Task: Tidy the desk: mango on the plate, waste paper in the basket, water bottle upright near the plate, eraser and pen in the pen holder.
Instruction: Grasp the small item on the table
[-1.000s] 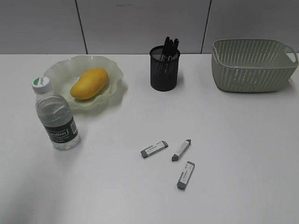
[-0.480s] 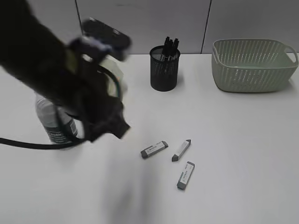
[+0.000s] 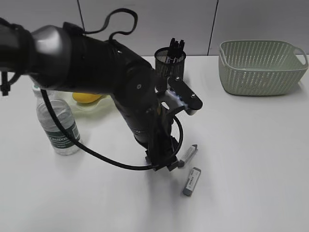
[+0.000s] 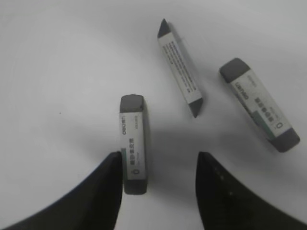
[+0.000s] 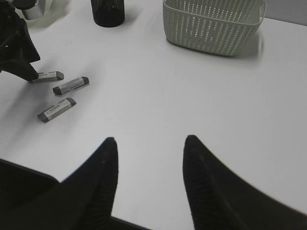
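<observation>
desk tidy status: mostly sorted, erasers are what's left

so here's where we think things stand. the mango sits on the plate, though the left arm covers most of both in the exterior view and we only see a yellow sliver and a bit of rim. the water bottle stands upright just beside the plate, so that one looks done too. the pen holder at the back of the bench already has dark pens poking out the top. the basket sits at the far right; we can't see into it well enough to say if the waste paper is inside, and we don't spot any paper wad on the bench.

what's clearly left: three erasers lying loose in the middle. the left tool is down right over them, fingers apart and holding nothing. the nearest eraser lies against the inside of one finger rather than centred in the gap. the pointed eraser and the third eraser lie a little apart from it.

the right tool hangs over bare bench with fingers apart, empty, well away from everything.

our guess: three eraser trips to the pen holder remain, and the first grab needs the tool shifting sideways a touch before it closes.
</observation>
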